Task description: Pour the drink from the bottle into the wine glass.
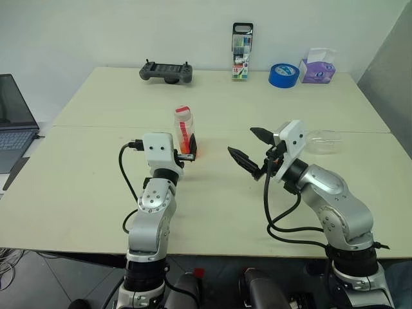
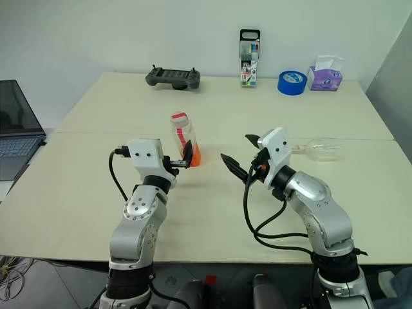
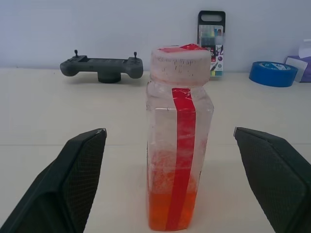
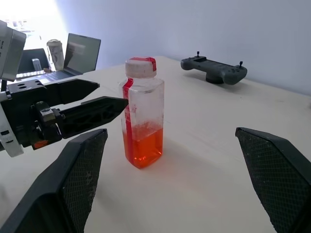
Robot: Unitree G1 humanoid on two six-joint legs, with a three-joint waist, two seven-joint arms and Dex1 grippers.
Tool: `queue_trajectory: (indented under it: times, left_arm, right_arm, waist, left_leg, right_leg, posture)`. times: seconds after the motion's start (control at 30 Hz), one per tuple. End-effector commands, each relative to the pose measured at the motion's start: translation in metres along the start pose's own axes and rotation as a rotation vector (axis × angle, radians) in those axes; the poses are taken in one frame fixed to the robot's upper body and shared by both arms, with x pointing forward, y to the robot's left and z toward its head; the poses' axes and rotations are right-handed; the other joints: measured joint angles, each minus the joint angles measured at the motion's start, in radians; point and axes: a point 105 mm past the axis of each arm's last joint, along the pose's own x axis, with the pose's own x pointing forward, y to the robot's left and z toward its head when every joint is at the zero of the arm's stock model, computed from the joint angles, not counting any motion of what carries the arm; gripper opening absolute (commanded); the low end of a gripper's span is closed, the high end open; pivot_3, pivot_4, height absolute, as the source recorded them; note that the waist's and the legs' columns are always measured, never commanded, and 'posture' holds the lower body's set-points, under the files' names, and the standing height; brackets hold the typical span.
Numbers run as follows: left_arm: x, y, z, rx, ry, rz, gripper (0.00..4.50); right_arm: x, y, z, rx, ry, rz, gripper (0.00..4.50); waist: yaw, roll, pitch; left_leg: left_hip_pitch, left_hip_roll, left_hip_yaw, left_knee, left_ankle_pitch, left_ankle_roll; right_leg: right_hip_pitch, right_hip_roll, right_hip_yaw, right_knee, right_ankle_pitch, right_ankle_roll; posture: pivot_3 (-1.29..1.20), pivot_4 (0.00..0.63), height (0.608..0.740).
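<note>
**A:** Where's the bottle?

**B:** The bottle [image 1: 184, 131] stands upright at the middle of the frame on the counter [image 1: 90, 174], cap on. The drink [image 3: 171, 217] fills only its lowest part, orange-red.

**A:** Your left hand?

**B:** My left hand [image 3: 170, 174] sits just in front of the bottle, level, fingers [image 3: 73, 179] spread wide. In the wrist view the bottle stands between them, touching neither. Nothing held.

**A:** And the right?

**B:** My right hand [image 1: 250, 148] is right of centre, lifted off the counter, pointing toward the bottle from the side, near it but apart. Fingers [image 4: 73, 179] wide open, empty.

**A:** The wine glass?

**B:** The wine glass [image 2: 324, 149] lies on its side at the right of the frame, behind my right wrist, bowl toward the right edge. Looks empty, though I can't be sure.

**A:** Anything else?

**B:** Along the far edge, upper part of the frame: a grey controller [image 1: 167, 72], a pack of markers [image 1: 242, 51] standing up, a roll of blue tape [image 1: 282, 75], a purple tissue box [image 1: 317, 67]. A laptop [image 1: 13, 119] is at the left edge, off the counter.
</note>
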Motion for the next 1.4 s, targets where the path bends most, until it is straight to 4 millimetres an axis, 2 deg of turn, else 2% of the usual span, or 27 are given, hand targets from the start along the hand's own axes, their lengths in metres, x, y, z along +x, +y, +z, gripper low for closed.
queue_trajectory:
  times: [0.03, 0.2, 0.4, 0.53, 0.63, 0.8, 0.83, 1.03, 1.13, 1.23, 1.33, 1.4]
  left_arm:
    - [0.01, 0.001, 0.011, 0.003, -0.052, -0.02, 4.48]
    - [0.026, 0.001, 0.014, 0.025, -0.07, -0.03, 4.48]
    - [0.05, -0.01, 0.016, 0.037, -0.087, -0.055, 4.48]
    - [0.058, -0.015, 0.014, 0.043, -0.098, -0.059, 4.48]
    - [0.058, -0.02, 0.013, 0.057, -0.11, -0.089, 3.87]
    - [0.054, -0.014, 0.004, 0.075, -0.079, -0.057, 2.26]
    - [0.054, -0.013, 0.002, 0.078, -0.074, -0.048, 2.13]
    - [0.054, -0.006, -0.001, 0.086, -0.063, -0.03, 2.13]
    - [0.057, -0.015, 0.008, 0.064, -0.098, -0.1, 2.13]
    - [0.053, -0.042, 0.027, 0.019, -0.155, -0.301, 2.13]
    - [0.036, -0.069, 0.046, 0.057, -0.211, -0.568, 2.13]
    - [0.024, -0.081, 0.051, 0.074, -0.212, -0.696, 2.13]
  right_arm:
    - [0.003, 0.0, 0.014, -0.018, -0.047, 0.021, 4.5]
    - [0.006, 0.002, 0.015, -0.017, -0.051, 0.032, 4.5]
    - [0.007, 0.001, 0.014, -0.029, -0.04, 0.028, 4.5]
    - [0.006, 0.002, 0.013, -0.03, -0.035, 0.022, 4.5]
    - [0.004, 0.002, 0.011, -0.031, -0.029, 0.017, 4.5]
    - [0.002, -0.001, 0.011, -0.035, -0.025, 0.002, 4.5]
    - [0.002, -0.001, 0.012, -0.037, -0.027, 0.0, 4.5]
    - [0.004, 0.0, 0.019, -0.053, -0.043, 0.005, 4.5]
    - [0.007, 0.0, 0.034, -0.06, -0.066, 0.009, 4.5]
    - [0.01, -0.005, 0.066, -0.045, -0.131, -0.003, 4.5]
    - [0.01, 0.008, 0.1, -0.022, -0.191, 0.064, 4.5]
    - [0.006, 0.017, 0.106, -0.039, -0.176, 0.098, 4.5]
  waist:
    - [0.0, 0.0, 0.0]
    - [0.001, 0.0, 0.0]
    - [0.001, 0.0, 0.0]
    - [0.001, 0.0, 0.0]
    - [0.0, 0.0, 0.0]
    - [0.001, 0.0, 0.0]
    - [0.001, 0.0, 0.0]
    - [0.0, 0.0, 0.0]
    - [0.0, 0.0, 0.0]
    - [0.0, 0.0, 0.0]
    - [0.0, 0.0, 0.0]
    - [0.0, 0.0, 0.0]
  left_leg:
    - [0.0, 0.0, 0.0, 0.0, 0.0, 0.0]
    - [0.0, 0.0, 0.0, 0.0, 0.0, 0.0]
    - [-0.001, 0.0, 0.0, 0.001, 0.0, 0.0]
    - [0.0, 0.0, 0.0, 0.0, 0.0, 0.0]
    - [0.0, 0.0, 0.0, 0.0, 0.0, 0.0]
    - [-0.001, 0.0, -0.001, 0.0, 0.0, 0.0]
    - [-0.001, 0.0, -0.001, 0.0, 0.0, 0.0]
    - [0.0, 0.0, -0.001, 0.0, 0.0, 0.0]
    - [0.0, 0.0, -0.001, 0.0, 0.0, 0.0]
    - [-0.001, 0.0, -0.001, 0.0, 0.0, 0.0]
    - [-0.003, 0.0, -0.001, 0.001, 0.0, 0.0]
    - [-0.006, 0.0, -0.002, 0.001, 0.0, -0.001]
  right_leg:
    - [0.0, 0.0, 0.0, 0.0, 0.0, 0.0]
    - [0.0, 0.0, 0.0, 0.001, 0.001, -0.001]
    - [0.0, 0.0, -0.001, 0.001, 0.001, -0.001]
    - [-0.001, 0.0, -0.001, 0.0, 0.001, -0.001]
    - [-0.001, 0.0, 0.0, 0.001, 0.001, -0.001]
    - [-0.001, 0.0, -0.001, 0.001, 0.001, -0.001]
    - [-0.001, 0.0, -0.001, 0.001, 0.001, -0.001]
    - [-0.001, 0.0, -0.001, 0.001, 0.001, -0.001]
    - [-0.001, 0.0, -0.001, 0.001, 0.001, -0.001]
    - [-0.002, 0.0, 0.0, 0.003, 0.001, -0.002]
    - [-0.004, 0.0, -0.001, 0.003, 0.003, -0.004]
    - [-0.007, -0.001, -0.001, 0.003, 0.003, -0.004]
  posture:
    - [0.0, 0.15, 0.74]
    - [0.0, 0.15, 0.74]
    - [0.0, 0.15, 0.74]
    - [0.0, 0.15, 0.74]
    - [0.0, 0.15, 0.74]
    - [0.0, 0.15, 0.74]
    - [0.0, 0.15, 0.74]
    - [0.0, 0.15, 0.74]
    - [0.0, 0.15, 0.74]
    - [0.0, 0.15, 0.74]
    - [0.0, 0.15, 0.74]
    - [0.0, 0.15, 0.74]
